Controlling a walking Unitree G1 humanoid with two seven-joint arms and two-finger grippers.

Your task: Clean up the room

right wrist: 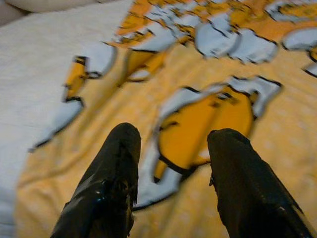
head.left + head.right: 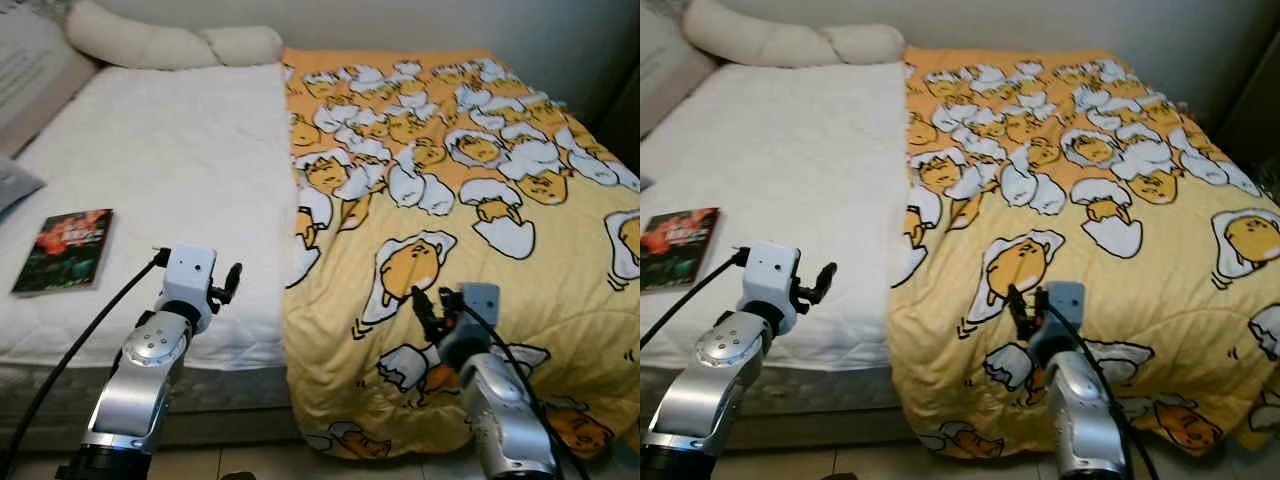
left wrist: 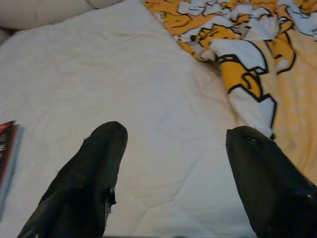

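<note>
A yellow blanket [image 2: 470,200] with egg cartoon prints covers the right half of a bed; its left edge [image 2: 292,260] runs down the middle. The left half shows the bare white mattress [image 2: 160,170]. My left gripper [image 2: 233,282] hovers open over the white mattress near the front edge, just left of the blanket's edge; its fingers [image 3: 94,168] are wide apart with nothing between them. My right gripper [image 2: 428,305] is open low over the blanket near the front edge, fingers [image 1: 119,168] spread above a yellow egg print [image 1: 208,124].
A dark book [image 2: 65,250] with a red cover lies on the mattress at the left. Cream pillows [image 2: 170,42] lie at the head by the wall, a grey pillow [image 2: 30,70] at the far left. Floor tiles [image 2: 260,460] show below the bed's front edge.
</note>
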